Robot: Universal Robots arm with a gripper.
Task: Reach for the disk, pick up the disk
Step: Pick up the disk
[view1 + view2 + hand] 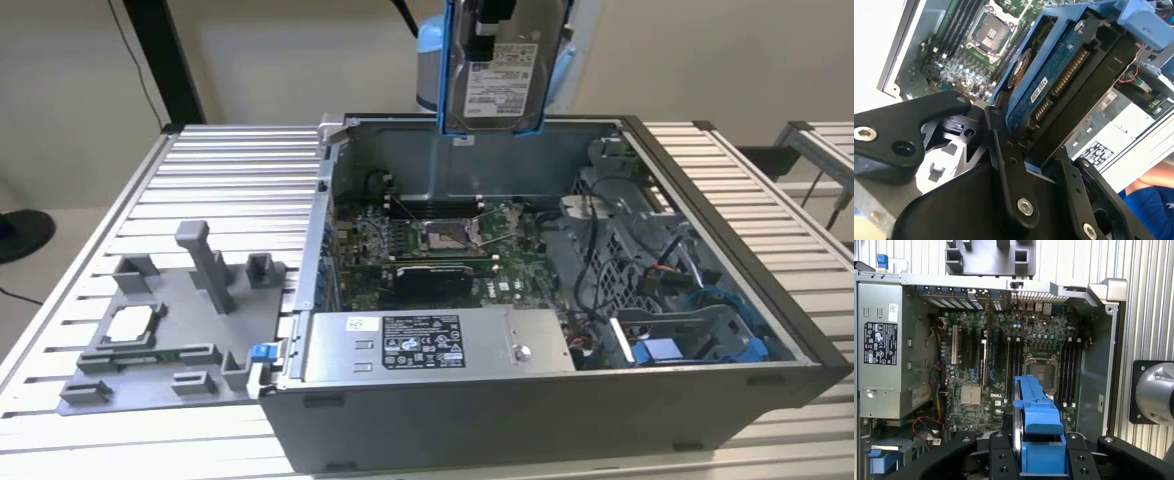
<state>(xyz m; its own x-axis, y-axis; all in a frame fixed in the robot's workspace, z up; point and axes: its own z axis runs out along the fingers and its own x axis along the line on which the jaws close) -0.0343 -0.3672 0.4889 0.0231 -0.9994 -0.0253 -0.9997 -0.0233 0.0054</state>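
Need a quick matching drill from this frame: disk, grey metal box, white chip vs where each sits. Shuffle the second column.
1. disk
2. grey metal box
3. white chip

A. on the grey tray beside the case
B. in the claw, above the open case
C. inside the case, black label up

Pairs: 1-B, 2-C, 3-A

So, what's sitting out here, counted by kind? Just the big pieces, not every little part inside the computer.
Disk, held up by the gripper: 1
Open computer case: 1
Grey metal box with black label, inside the case: 1
Grey tray: 1
White chip on the tray: 1
Total: 5
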